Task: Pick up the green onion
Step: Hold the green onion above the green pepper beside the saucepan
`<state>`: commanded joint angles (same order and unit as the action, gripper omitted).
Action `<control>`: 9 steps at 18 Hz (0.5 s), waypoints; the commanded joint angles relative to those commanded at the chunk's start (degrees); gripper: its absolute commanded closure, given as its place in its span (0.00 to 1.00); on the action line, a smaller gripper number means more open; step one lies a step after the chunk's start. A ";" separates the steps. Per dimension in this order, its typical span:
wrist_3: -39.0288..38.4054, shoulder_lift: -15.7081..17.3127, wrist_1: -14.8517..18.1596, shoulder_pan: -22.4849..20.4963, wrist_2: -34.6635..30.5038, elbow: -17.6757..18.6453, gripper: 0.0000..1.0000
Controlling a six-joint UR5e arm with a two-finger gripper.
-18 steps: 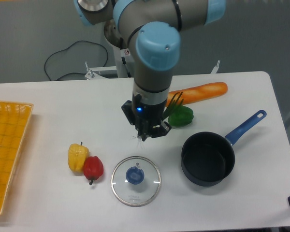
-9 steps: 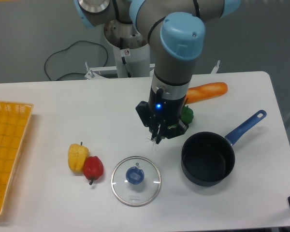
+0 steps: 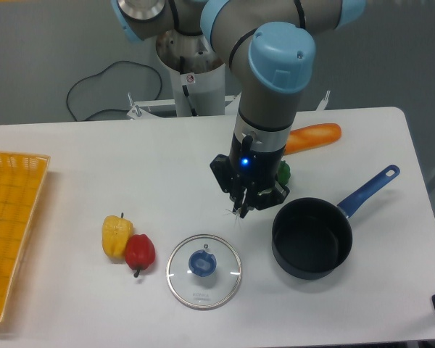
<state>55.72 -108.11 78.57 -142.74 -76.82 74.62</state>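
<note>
A grey robot arm with light blue joint caps reaches down from the top of the view, its wrist pointing down at a slant. A blue light glows on the wrist. The black claw (image 3: 241,210) hangs well above the worktop, fingers drawn close together.

Counted on the worktop (image 3: 72,159): three bell peppers, namely one yellow pepper (image 3: 115,235), one red pepper (image 3: 140,251) and one green pepper (image 3: 283,172) at about two o'clock from them, one pot (image 3: 312,237), one glass lid (image 3: 204,271), one carrot (image 3: 313,137) and one yellow basket (image 3: 7,217).
</note>
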 joint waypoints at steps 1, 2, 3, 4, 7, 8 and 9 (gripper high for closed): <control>0.00 0.00 0.09 0.35 0.00 0.35 0.88; -0.09 0.00 0.09 0.96 -0.17 0.61 0.88; -0.09 0.00 0.09 1.32 -0.35 0.88 0.88; 0.00 0.09 0.18 1.75 -0.35 1.31 0.88; -0.09 0.09 0.26 2.29 -0.44 1.67 0.88; -0.09 0.09 0.26 2.37 -0.44 1.76 0.88; -0.09 0.00 0.26 2.46 -0.35 1.93 0.88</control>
<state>55.63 -108.10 78.84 -140.27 -77.17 76.55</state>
